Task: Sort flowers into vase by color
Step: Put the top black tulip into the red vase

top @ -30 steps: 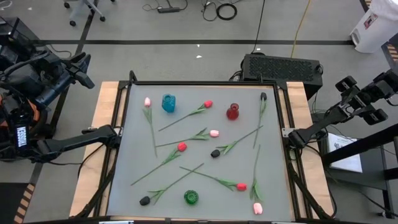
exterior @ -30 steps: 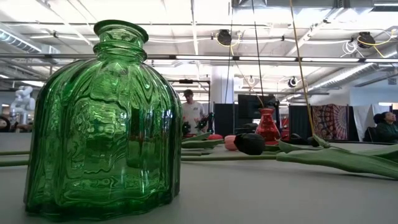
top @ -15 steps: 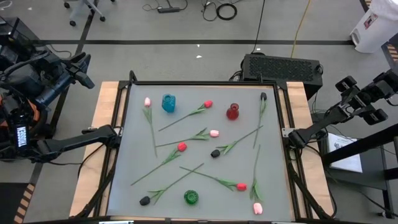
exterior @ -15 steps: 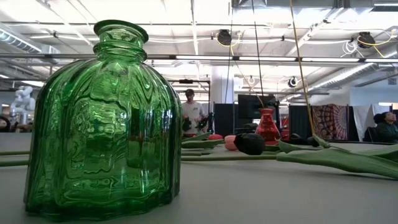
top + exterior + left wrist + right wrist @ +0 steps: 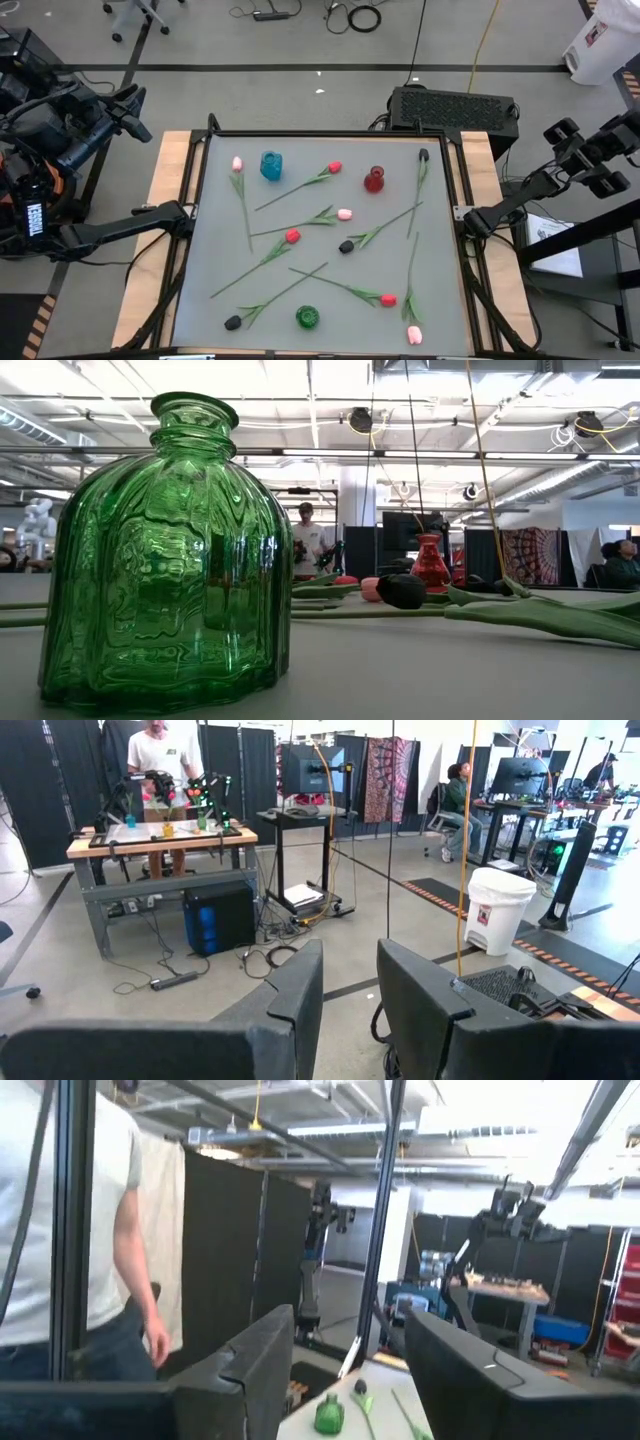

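Several tulips lie flat and scattered on the grey table top (image 5: 200, 250): red heads (image 5: 292, 236), pink heads (image 5: 345, 213) and black heads (image 5: 346, 246), on long green stems. A blue vase (image 5: 271, 165), a red vase (image 5: 375, 180) and a green vase (image 5: 307, 317) stand upright on the table. My left gripper (image 5: 350, 995) stands open beyond the table's far left corner (image 5: 140, 115), holding nothing. My right gripper (image 5: 350, 1370) stands open off the table's right edge (image 5: 560, 150), also holding nothing.
A black box (image 5: 455, 105) sits behind the table's far edge. The green vase (image 5: 165, 560) fills the low view's left, with a black tulip head (image 5: 402, 590) and the red vase (image 5: 431, 563) behind it. A person (image 5: 60, 1230) stands close beside the right arm.
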Motion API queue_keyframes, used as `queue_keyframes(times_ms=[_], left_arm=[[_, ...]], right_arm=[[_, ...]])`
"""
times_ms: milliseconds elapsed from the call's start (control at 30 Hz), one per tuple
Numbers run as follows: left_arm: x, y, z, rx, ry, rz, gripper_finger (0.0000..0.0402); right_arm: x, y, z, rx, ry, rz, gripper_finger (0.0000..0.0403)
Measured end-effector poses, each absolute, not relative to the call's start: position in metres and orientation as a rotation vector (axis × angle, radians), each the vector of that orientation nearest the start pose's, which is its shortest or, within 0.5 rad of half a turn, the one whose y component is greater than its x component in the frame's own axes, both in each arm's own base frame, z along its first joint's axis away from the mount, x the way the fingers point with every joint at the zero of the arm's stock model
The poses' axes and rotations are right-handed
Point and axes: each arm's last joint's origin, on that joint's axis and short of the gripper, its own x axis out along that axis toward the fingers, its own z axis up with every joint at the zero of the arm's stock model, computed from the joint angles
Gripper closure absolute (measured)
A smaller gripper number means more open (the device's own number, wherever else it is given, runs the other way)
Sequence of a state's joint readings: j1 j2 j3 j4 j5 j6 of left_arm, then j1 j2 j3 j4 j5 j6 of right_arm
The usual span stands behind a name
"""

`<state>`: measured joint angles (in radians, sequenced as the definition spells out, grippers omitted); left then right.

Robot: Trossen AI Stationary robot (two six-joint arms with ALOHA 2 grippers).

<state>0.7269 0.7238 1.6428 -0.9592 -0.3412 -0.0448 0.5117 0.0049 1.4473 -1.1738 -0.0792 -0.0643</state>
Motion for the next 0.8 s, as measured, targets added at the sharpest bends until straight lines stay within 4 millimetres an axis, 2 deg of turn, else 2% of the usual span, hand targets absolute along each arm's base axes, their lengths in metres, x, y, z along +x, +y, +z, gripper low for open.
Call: queue_keyframes(times_ms=[300, 467, 633, 800], left_arm=[[0.007, 0.019, 0.506, -0.049, 0.018, 1.069, 0.0297], [0.007, 0.019, 0.506, -0.048, 0.017, 1.069, 0.0297], [0.007, 0.019, 0.506, -0.049, 0.018, 1.069, 0.0297], [0.007, 0.019, 0.506, -0.049, 0.017, 1.069, 0.0297]], right_arm=[[-0.160, -0.087, 0.393, 0.025, -0.407, 0.570, 0.0218], [-0.166, -0.091, 0.406, 0.171, -0.530, 0.561, 0.0218], [-0.167, -0.097, 0.413, 0.309, -0.587, 0.423, 0.0218], [-0.155, -0.098, 0.413, 0.377, -0.567, 0.203, 0.0218]])
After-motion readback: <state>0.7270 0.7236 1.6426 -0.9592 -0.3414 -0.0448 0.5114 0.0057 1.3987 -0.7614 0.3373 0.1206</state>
